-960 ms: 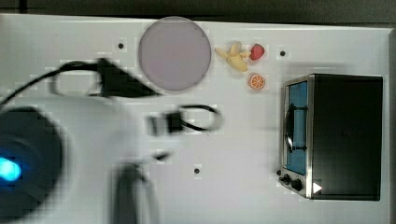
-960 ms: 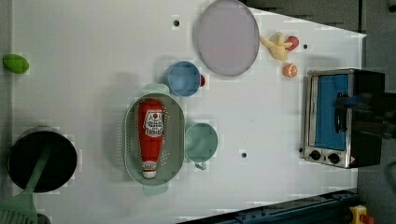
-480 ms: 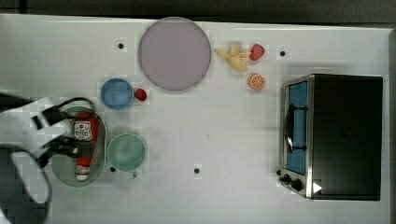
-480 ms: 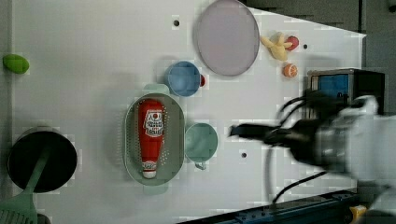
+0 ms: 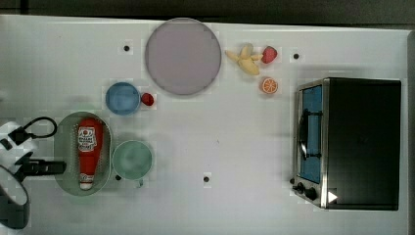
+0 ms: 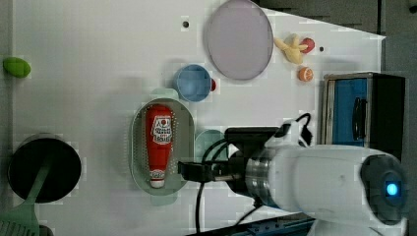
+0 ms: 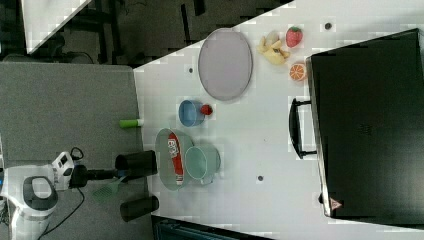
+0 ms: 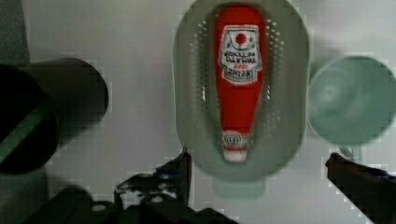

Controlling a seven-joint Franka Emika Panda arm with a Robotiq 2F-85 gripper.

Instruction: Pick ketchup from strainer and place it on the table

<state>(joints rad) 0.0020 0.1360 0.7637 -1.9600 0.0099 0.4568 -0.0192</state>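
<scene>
ketchup (image 5: 89,150) lies flat inside the strainer (image 5: 64,147), along the basin's long axis, its white cap toward one narrow end and its label facing up. strainer itself sits on the table (image 5: 230,142), with a round green bowl (image 5: 132,159) just beside one long side, a blue bowl (image 5: 122,98) near its far end, and a black cup (image 6: 43,168) well apart on the other long side.

gripper (image 8: 257,175) hangs above the strainer's cap end with its fingers spread about as wide as they go and nothing between them; in the wrist view one finger (image 8: 180,172) stands off one side of the rim and the other off the opposite side, so they straddle the whole basin rather than the bottle.

judging by this, the step in hand is the approach to the grasp, and none of the task is done yet. to do it well, the gripper should shift along the strainer until it is over the bottle's broad labelled body, not the tapered neck, which would likely slip. the fingers should cross the bottle's width and come down inside the strainer walls, clear of the rim. a soft squeeze bottle may give under pressure, so close gently. lifting straight up should keep the strainer from being dragged against the green bowl.
</scene>
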